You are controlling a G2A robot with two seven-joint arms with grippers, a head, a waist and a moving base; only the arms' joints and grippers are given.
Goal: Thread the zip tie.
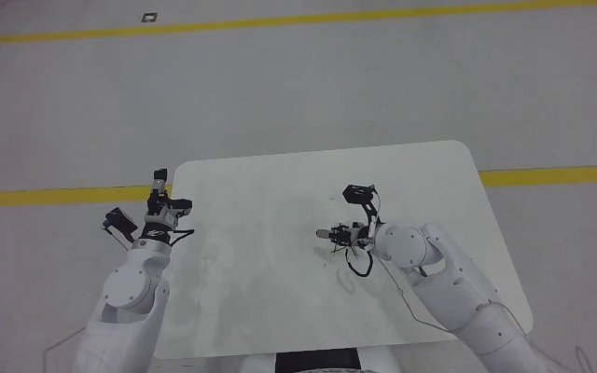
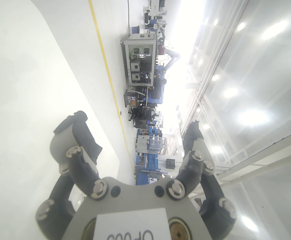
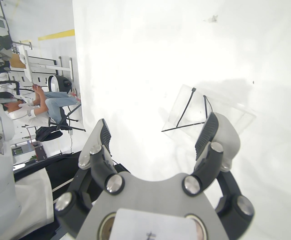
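A black zip tie (image 3: pixel 184 110) is looped around a small clear block (image 3: pixel 236 114) lying on the white table (image 1: pixel 280 196). Its square head (image 3: pixel 193 89) rests on the block's upper edge. My right gripper (image 3: pixel 156 119) hovers open just above the table, and one ribbed finger pad (image 3: pixel 206 130) sits right beside the block without holding anything. From above, this right gripper (image 1: pixel 332 233) is over the table's middle right. My left gripper (image 2: pixel 136 119) is open and empty. It stands at the table's left edge (image 1: pixel 160 191), pointing out over the floor.
The table's wide middle (image 1: pixel 252 252) is bare white surface. A small scrap (image 3: pixel 212 19) lies on it farther from the block. Yellow floor lines (image 1: pixel 56 196) run past the table's edges. Off the table, a seated person (image 3: pixel 34 106) is in the background.
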